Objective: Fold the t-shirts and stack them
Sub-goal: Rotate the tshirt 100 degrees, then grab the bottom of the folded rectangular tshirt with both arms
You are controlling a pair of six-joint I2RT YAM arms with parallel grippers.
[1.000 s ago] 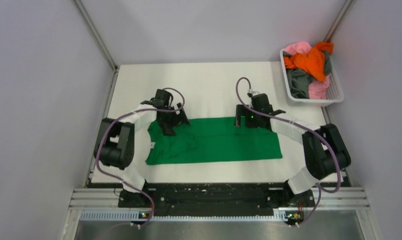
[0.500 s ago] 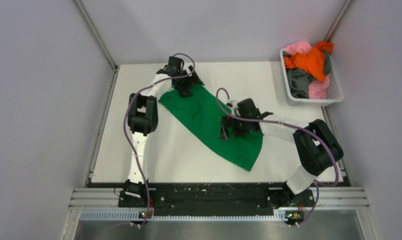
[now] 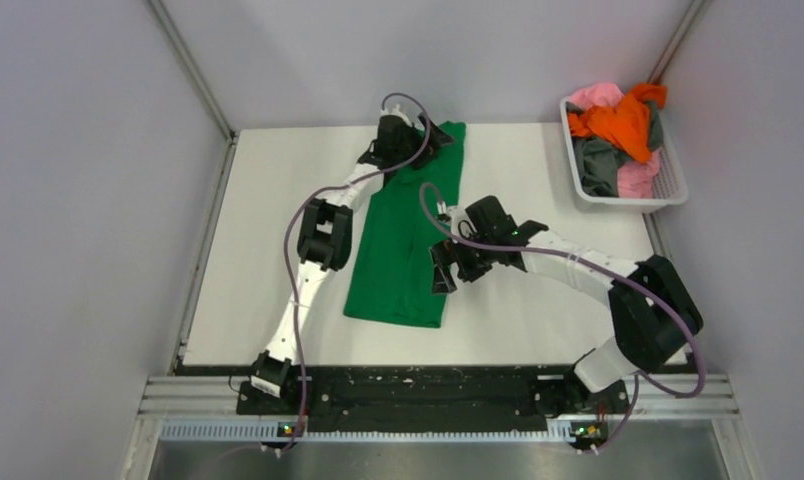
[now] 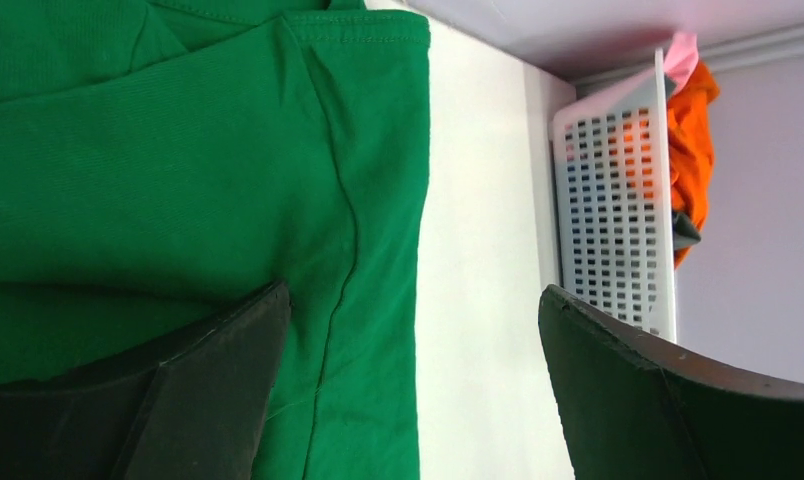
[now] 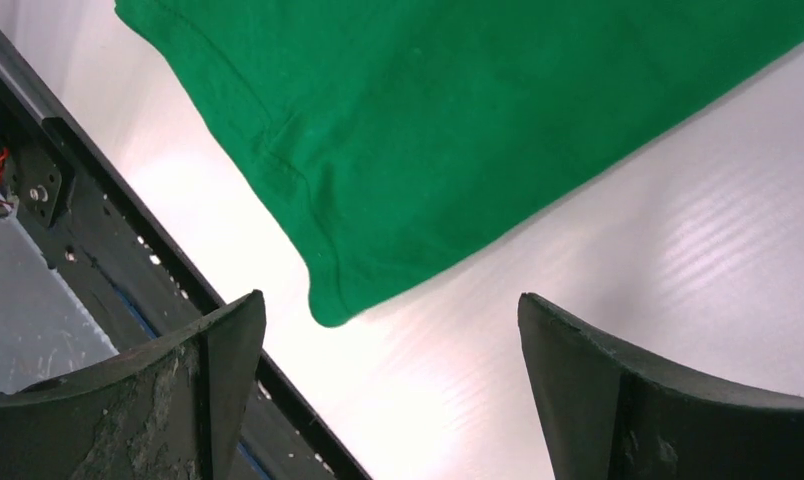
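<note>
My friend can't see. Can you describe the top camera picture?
A green t-shirt lies stretched down a white table, the left gripper at its far end and the right gripper by its right edge. A white basket holds more shirts.

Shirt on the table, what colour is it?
The shirt is bright green, clearest in the top view.

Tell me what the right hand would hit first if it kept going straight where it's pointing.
Probably the bare white table, just off the hem corner of the green t-shirt. Depth is unclear, so the right hand might clip that hem.
</note>
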